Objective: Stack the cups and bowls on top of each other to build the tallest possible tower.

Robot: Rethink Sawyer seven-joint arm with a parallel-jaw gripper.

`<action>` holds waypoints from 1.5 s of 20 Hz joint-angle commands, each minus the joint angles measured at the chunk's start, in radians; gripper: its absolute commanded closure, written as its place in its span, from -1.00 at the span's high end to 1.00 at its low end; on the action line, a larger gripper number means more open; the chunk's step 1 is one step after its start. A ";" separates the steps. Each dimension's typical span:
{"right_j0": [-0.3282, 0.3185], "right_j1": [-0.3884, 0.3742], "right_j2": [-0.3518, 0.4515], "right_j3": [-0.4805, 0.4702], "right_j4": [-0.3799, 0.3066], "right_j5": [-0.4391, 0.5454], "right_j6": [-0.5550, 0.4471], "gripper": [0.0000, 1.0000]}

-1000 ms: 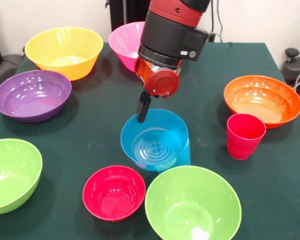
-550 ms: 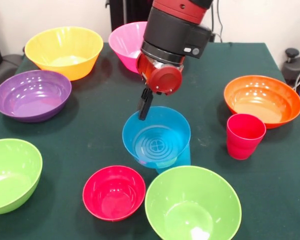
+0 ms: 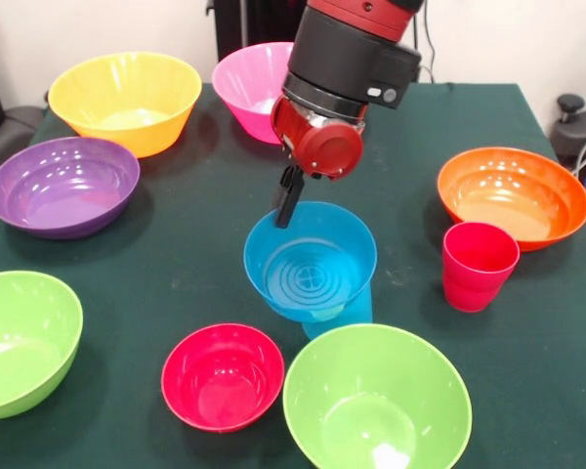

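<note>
We find the blue bowl [image 3: 311, 261] near the middle of the green surface [image 3: 176, 225], held tilted in the air above the light blue cup [image 3: 344, 311], of which only a lower side shows beneath it. The gripper [image 3: 286, 202] hangs at the bowl's far rim, and its dark fingers [image 3: 287, 195] appear clenched on that rim; we read this as a hold on the bowl, though the contact itself is small in the front view. The red and black arm [image 3: 347, 68] descends from above, its wrist canted over the bowl's far side.

Our judgement on handling: the bowl is thin, glossy plastic, light and stiff, and likely slippery. A rim pinch is the only practical hold, and it leaves the bowl free to swing or tip. The cup below is narrow and light, so it could be knocked over easily.

Other pieces stand apart: the red bowl [image 3: 223, 375] and a lime green bowl [image 3: 376, 401] in front, the red-pink cup [image 3: 479, 264] beside the orange bowl [image 3: 513, 195], with the purple bowl [image 3: 63, 186], yellow bowl [image 3: 125, 101], pink bowl [image 3: 249, 86] and a second green bowl [image 3: 20, 342] around the edges.
</note>
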 commanded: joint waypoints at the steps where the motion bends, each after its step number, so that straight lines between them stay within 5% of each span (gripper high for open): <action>1: 0.018 0.038 0.048 -0.034 0.041 0.132 0.241 -1.00; 30: 0.098 0.133 -0.042 -0.119 0.128 0.165 0.321 -1.00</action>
